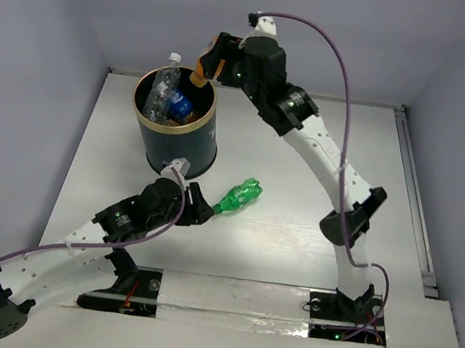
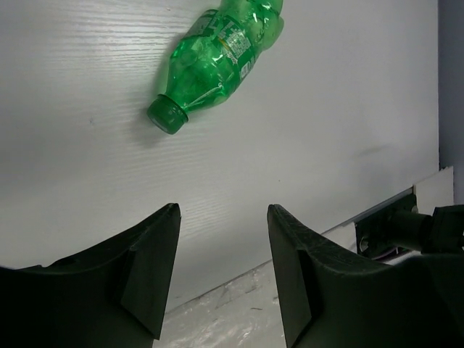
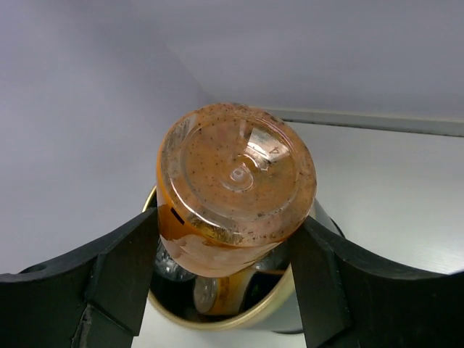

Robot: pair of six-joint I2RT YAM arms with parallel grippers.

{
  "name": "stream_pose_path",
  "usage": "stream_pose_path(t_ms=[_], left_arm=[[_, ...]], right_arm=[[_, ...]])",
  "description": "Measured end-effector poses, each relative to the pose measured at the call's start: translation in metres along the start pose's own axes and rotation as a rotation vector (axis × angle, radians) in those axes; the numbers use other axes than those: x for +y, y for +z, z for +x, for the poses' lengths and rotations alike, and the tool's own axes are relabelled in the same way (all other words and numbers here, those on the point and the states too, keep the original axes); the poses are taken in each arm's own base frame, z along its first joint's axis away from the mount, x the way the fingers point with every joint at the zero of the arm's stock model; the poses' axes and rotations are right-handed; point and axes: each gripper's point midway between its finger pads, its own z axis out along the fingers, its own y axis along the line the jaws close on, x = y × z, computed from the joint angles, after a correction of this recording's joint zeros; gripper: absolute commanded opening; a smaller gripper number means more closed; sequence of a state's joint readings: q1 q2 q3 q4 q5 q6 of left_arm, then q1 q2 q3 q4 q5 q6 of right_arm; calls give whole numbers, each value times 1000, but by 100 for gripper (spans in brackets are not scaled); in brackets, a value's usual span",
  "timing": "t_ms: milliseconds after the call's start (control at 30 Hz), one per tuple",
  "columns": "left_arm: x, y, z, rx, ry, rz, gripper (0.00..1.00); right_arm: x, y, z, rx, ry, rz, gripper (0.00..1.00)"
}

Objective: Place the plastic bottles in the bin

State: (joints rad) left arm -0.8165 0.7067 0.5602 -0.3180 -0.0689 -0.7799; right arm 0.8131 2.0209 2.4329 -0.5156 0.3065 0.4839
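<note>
The dark bin (image 1: 186,147) with a gold rim stands at the back left of the table. It holds several bottles, among them a clear one with a white cap (image 1: 166,79) and a blue-labelled one (image 1: 181,105). My right gripper (image 1: 214,58) is shut on an orange bottle (image 1: 201,72) and holds it over the bin's far rim. In the right wrist view the orange bottle (image 3: 235,196) hangs base up between the fingers, above the bin's rim (image 3: 217,330). A green bottle (image 1: 240,196) lies on the table. My left gripper (image 1: 202,207) is open and empty just short of the green bottle's cap (image 2: 167,116).
A metal rail (image 1: 414,198) runs along the table's right edge. A glossy white strip (image 1: 233,299) lies at the near edge between the arm bases. Grey walls close in the back and sides. The right arm (image 1: 328,161) spans the table's right half.
</note>
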Motion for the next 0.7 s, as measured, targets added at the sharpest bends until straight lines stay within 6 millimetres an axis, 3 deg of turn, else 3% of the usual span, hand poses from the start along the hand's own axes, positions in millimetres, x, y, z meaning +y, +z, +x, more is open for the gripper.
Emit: stream_pose_path(t_ms=[67, 167, 333, 433, 567, 667, 700], left_arm=[[0, 0, 2, 9, 6, 5, 49], [-1, -1, 5, 18, 23, 12, 50], [1, 1, 7, 32, 59, 7, 54], [3, 3, 11, 49, 79, 4, 58], [4, 6, 14, 68, 101, 2, 62], [3, 10, 14, 87, 128, -7, 62], [1, 11, 13, 91, 141, -10, 63]], right_arm=[[4, 20, 15, 16, -11, -20, 69], [1, 44, 47, 68, -30, -32, 84], [-9, 65, 89, 142, -54, -21, 98], [-10, 67, 94, 149, -61, -22, 100], [-3, 63, 79, 116, -57, -44, 98], [0, 51, 65, 98, -56, -56, 60], [0, 44, 60, 90, -56, -59, 27]])
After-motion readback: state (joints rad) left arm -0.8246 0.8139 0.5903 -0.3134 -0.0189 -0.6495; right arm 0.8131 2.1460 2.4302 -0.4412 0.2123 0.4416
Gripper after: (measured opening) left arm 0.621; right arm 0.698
